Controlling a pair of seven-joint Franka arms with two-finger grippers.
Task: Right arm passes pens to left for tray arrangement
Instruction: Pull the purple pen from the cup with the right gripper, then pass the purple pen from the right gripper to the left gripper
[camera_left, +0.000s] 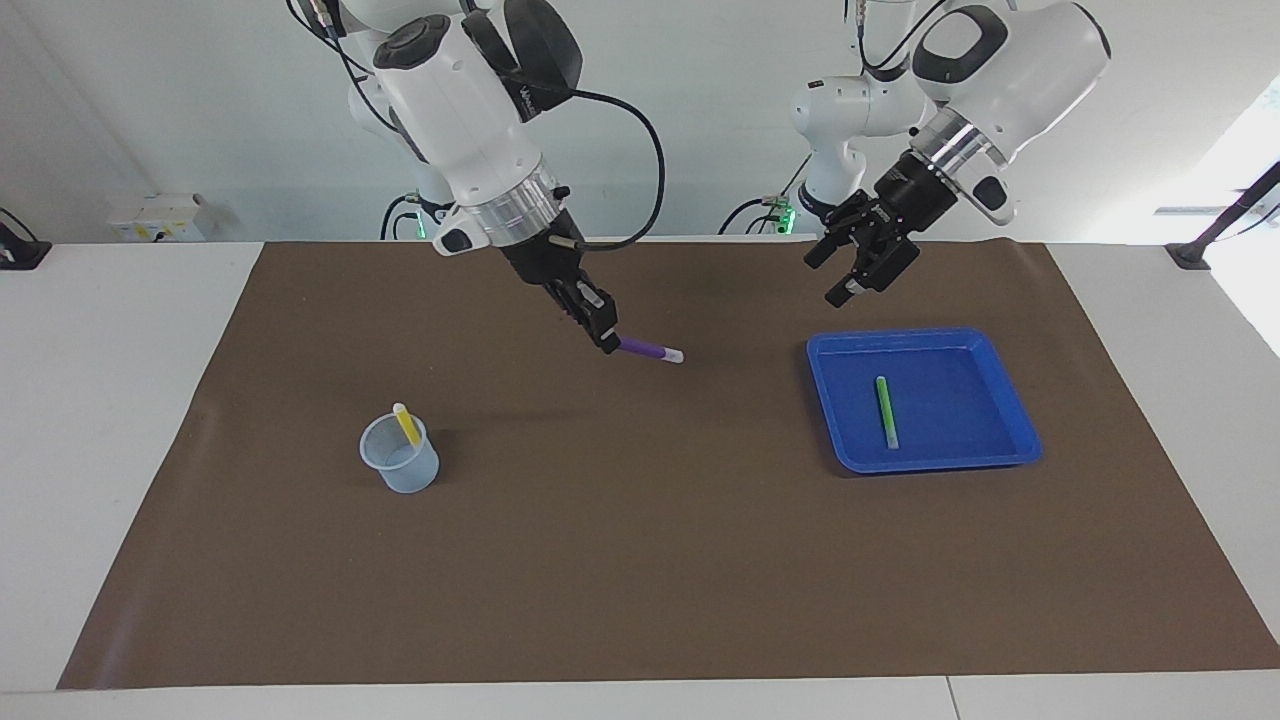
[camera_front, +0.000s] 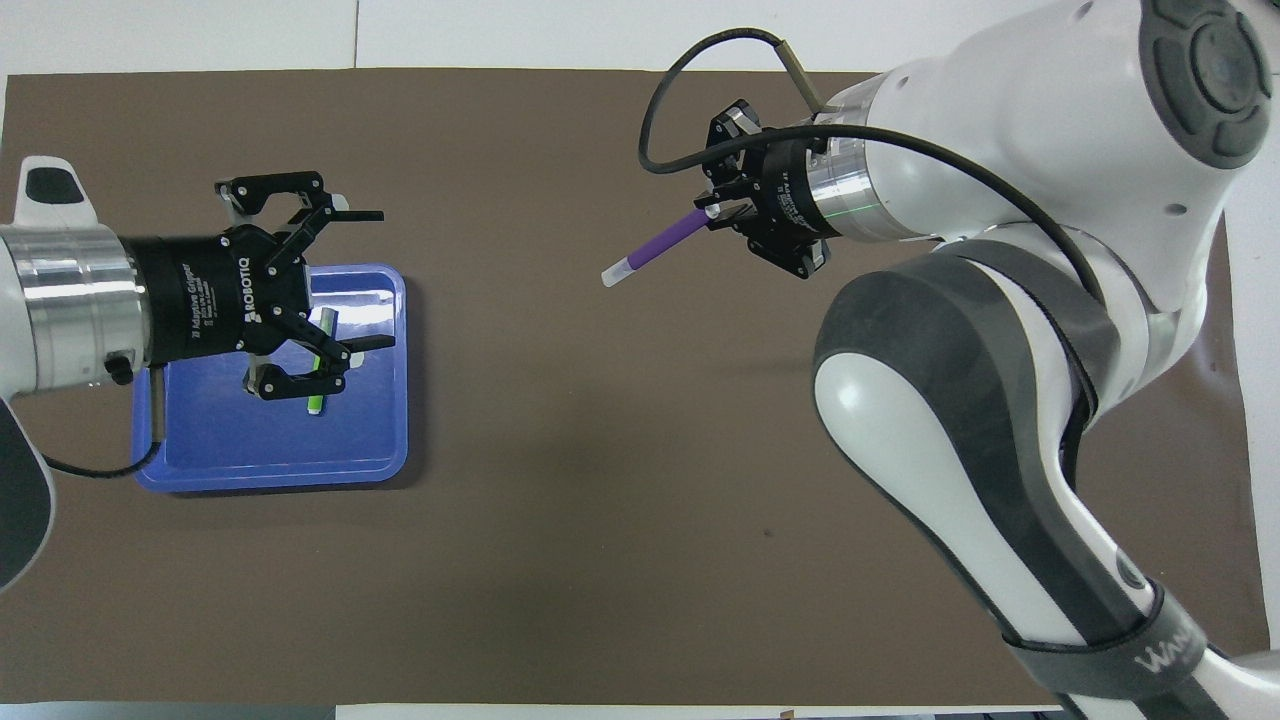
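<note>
your right hand (camera_left: 607, 338) is clamped on the purple pen (camera_left: 650, 350) by its coloured end, up in the air over the bare middle of the brown mat (camera_left: 640, 560); in the overhead view the pen's long axis runs from about 2 o'clock down to 8 o'clock, whitish tip leading at 8, toward the left arm's end of the counter (camera_left: 100, 400)

the green pen (camera_left: 885, 411) lies flat in the blue tray (camera_left: 1015, 420), its axis running nearer-to-farther from the robots, with open tray floor on both flanks of it

the yellow pen (camera_left: 406, 424) leans in the translucent cup (camera_left: 400, 465) at the right arm's end

you have wide open mat between the held pen and the tray

your left hand (camera_front: 345, 285) hangs in the air near the tray, fingers spread wide, holding nothing
</note>
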